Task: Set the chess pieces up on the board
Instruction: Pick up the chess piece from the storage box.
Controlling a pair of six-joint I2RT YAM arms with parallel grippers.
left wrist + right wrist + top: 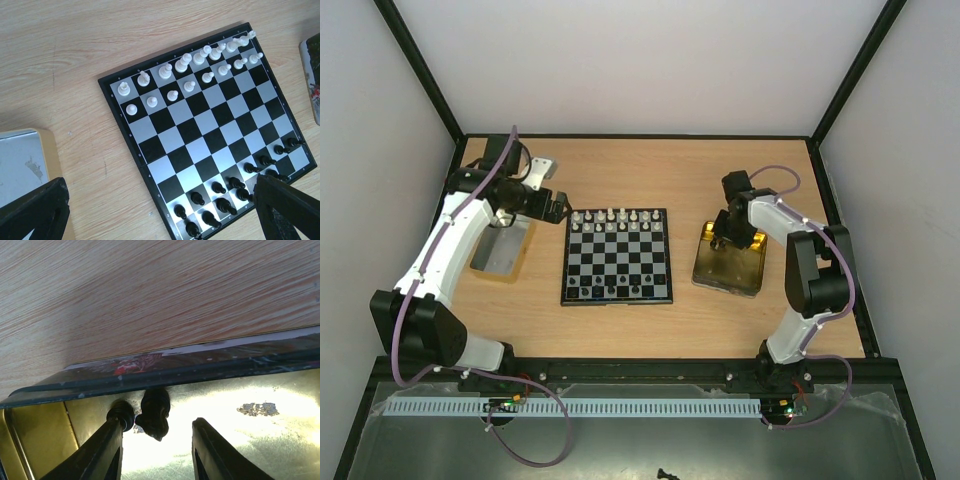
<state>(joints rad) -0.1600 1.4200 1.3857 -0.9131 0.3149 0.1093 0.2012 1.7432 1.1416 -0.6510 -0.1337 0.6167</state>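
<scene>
Table (620,170): board (620,262) at centre, gold tray (705,278) toward right edge.
Left gripper (560,208): spread wide, above board's far left corner.
Right gripper (725,240): in tray, jaws half apart astride black piece (155,412) at tray wall, not clamped.
White pieces (190,62): board's far rows.

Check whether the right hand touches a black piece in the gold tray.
Cannot tell. Right wrist view: black piece lies between right hand's fingers, close beside one.

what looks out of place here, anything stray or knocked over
Two black chess pieces sit off the board, in the gold tray against its wall, one between the parted fingers of the right gripper. On the board itself, nothing visible looks toppled.
</scene>
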